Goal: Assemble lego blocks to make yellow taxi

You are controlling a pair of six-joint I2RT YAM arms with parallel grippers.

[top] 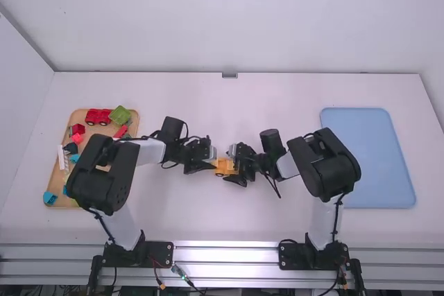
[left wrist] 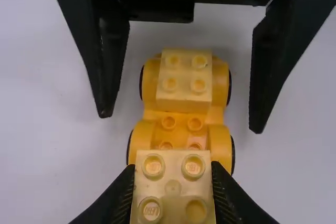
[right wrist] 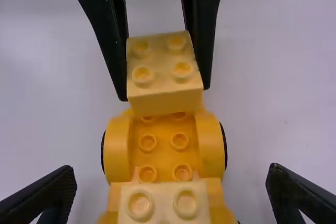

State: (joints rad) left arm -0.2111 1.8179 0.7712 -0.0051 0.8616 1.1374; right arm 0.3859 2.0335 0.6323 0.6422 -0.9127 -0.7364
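While the white surface (top: pixel 277 98) carries everything, the blue tray (top: pixel 368 157) lies at its right with nothing of the taxi on it. At the far left, the wooden tray (top: pixel 78 117) holds mixed pieces, among them a red toy vehicle (top: pixel 98 116) and a green block (top: pixel 119 114).

Between the two trays, the left arm (top: pixel 104 171) and the right arm (top: pixel 322 171) meet over the taxi. The right end effector (right wrist: pixel 170 174) is spread wide, its fingers on either side of the build and apart from it. The left end effector (left wrist: pixel 173 177) is pinching a pale yellow block.

The taxi's wheeled base (right wrist: pixel 164 142), orange-yellow and upright, sits on the surface between the arms. One studded block (left wrist: pixel 184 74) is on the end nearer the right arm, looking square and seated. The pinched block (right wrist: pixel 163 61) is at the opposite end; it may be resting on the base's studs, though whether it is pressed home is hard to tell.

The assembly therefore seems well past halfway. What appears to be left is seating that second block firmly and letting it go. The middle studs are bare, so another piece might yet belong there.
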